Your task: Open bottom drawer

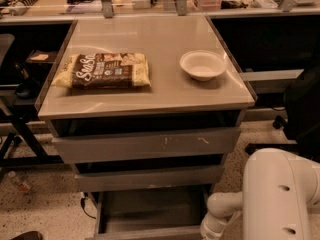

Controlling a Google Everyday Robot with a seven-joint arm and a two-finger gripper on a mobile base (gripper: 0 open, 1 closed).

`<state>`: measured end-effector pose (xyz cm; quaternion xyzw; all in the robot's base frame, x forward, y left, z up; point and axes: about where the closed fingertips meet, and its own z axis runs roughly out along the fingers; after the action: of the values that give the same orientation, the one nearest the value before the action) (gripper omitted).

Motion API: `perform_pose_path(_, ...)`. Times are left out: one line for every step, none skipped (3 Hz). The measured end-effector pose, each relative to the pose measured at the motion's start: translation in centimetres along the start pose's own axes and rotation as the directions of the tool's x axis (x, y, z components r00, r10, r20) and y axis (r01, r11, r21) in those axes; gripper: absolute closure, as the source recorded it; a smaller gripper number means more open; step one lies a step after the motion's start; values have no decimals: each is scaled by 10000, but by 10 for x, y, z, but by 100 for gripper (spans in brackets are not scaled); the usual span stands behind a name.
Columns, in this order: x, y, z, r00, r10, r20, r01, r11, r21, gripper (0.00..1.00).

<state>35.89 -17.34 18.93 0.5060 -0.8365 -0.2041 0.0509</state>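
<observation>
The bottom drawer (150, 213) is pulled out of the grey cabinet. Its shallow grey box lies open to view and looks empty, and its narrow front (145, 232) sits at the lower edge of the camera view. The mid-width front (150, 178) and the widest front with white scratches (150, 144) are above it. My white arm (280, 194) comes in from the lower right. Its wrist (215, 226) drops past the drawer's right front corner. My gripper is below the frame edge, out of view.
On the cabinet top (160, 34) lie a brown snack bag (102, 70) at the left and a white bowl (202, 64) at the right. A black chair (300, 109) stands at the right. A black stand's legs (20, 134) and a small bottle (20, 181) are at the left.
</observation>
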Motion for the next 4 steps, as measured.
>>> perform_pose_path(13, 39, -17, 9998, 191, 74, -193, 9997, 167, 0)
perform_pose_path(38, 97, -38, 9973, 671, 299, -681, 9971, 353, 0)
perform_pose_path(33, 93, -35, 9981, 540, 302, -549, 9980, 303, 0)
perform_pose_path(16, 69, -28, 9986, 295, 432, -309, 9990, 326, 0)
